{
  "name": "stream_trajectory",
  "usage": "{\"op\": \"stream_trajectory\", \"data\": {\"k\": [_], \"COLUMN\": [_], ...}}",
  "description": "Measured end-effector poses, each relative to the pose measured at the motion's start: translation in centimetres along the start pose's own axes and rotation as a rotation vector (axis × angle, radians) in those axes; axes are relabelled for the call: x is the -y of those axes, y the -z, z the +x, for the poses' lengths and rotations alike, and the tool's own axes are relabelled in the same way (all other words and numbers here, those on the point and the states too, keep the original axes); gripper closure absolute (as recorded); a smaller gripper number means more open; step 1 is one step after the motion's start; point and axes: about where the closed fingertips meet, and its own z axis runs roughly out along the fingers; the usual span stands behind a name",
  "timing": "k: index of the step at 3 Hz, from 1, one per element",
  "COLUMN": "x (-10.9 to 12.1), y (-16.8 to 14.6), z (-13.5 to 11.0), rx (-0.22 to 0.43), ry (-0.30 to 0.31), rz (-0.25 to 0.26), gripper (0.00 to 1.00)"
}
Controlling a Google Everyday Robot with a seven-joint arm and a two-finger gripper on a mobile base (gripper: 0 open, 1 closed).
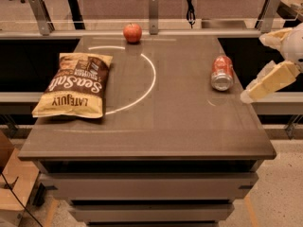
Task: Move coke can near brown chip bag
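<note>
**Operator:** Where do I stand with the coke can?

**Spotter:** You haven't got it. The coke can [222, 73] lies on its side on the right part of the table [180, 126], with its silver end facing the near edge. It is well apart from the brown chip bag [75, 85], which lies flat on the left side. Your gripper [253, 69] hangs just off the table's right edge, beside the can and a little nearer than it. Its two pale fingers are spread apart and hold nothing.

**Operator:** Why spread?

**Spotter:** My guess is that you are set for a reach, since the jaws must be wider than the can's body to take it. The can is lying down, so it may roll if one finger nudges it first. Close across the round sides, not the ends.

**Operator:** And the apple?

**Spotter:** The apple [132, 32] sits at the far edge, clear of a straight carry leftwards. The white arc [149, 82] marked on the top lies between can and bag, and it is only a mark. Set the can down just beside the bag's right side, not on it.
</note>
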Motion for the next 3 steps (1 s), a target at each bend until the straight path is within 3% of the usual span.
{"op": "stream_trajectory", "data": {"k": [1, 3], "x": [1.0, 5.4], "y": [-1.2, -6.8], "z": [0.0, 1.9], "rx": [0.047, 0.285], "ry": [-0.059, -0.329], "rz": [0.04, 0.174], "gripper": [0.0, 0.0]}}
